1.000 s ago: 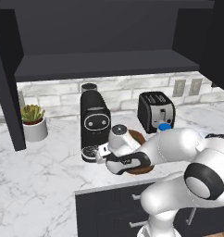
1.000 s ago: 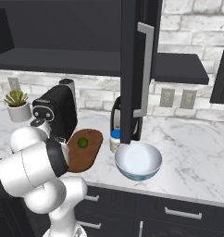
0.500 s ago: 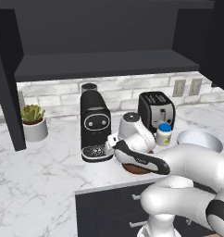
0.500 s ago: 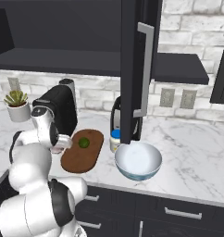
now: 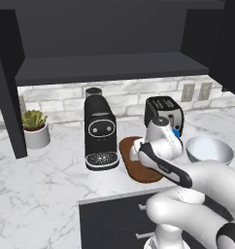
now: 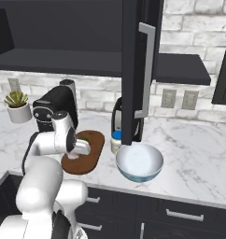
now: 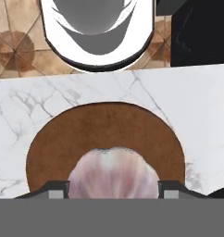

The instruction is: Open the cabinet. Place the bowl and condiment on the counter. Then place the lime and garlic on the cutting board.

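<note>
Arm [image 5: 187,194]: glossy white shells, fat rounded segments, smooth like moulded plastic. Dark grey/black bands at joints, one black ring low at right edge in left base view. Long black strip runs along forearm link. Wrist section ends in rounded white cap with grey top face. In right base view, chunky white upper links stack over wide rounded base [image 6: 35,219], dark seam between segments. No cables, screws or markings visible. Tool [image 7: 113,192]: small dark grey tips.
</note>
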Motion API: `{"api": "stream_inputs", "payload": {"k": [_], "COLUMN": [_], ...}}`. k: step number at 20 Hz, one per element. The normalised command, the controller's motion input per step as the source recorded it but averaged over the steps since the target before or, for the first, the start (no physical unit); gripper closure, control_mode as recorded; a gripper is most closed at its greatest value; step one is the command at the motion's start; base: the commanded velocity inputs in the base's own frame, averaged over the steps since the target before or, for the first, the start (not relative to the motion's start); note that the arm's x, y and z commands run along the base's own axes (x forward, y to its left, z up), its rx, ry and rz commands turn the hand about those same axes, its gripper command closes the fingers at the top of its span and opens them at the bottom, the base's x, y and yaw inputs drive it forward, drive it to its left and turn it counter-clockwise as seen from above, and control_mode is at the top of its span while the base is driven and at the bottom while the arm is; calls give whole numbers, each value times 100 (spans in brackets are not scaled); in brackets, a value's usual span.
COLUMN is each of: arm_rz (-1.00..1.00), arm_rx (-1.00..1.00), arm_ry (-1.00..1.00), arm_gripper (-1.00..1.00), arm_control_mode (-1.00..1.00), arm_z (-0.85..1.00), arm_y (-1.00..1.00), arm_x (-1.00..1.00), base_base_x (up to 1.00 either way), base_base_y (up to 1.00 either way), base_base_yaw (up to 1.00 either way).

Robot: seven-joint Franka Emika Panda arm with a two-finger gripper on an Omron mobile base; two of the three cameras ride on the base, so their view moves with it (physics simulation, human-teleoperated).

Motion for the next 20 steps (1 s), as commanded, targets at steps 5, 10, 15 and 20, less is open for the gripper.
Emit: {"api": "stream_inputs", "payload": {"k": [5,10,15,20], "arm_rz": [0,0,0,0], "arm_rx": [0,0,0,0], "arm_ry": [0,0,0,0], "arm_gripper": [100,-100,-100,-100], "arm_control_mode": [-100,-100,-100,-100], "arm_z": [-29,-13,20,84], "arm_y": [-6,-1,0,1], "arm_x": [32,7,0,-36], "base_base_x": [0,0,0,0], "base_base_y": [0,0,0,0], "base_base_yaw": [0,0,0,0]}}
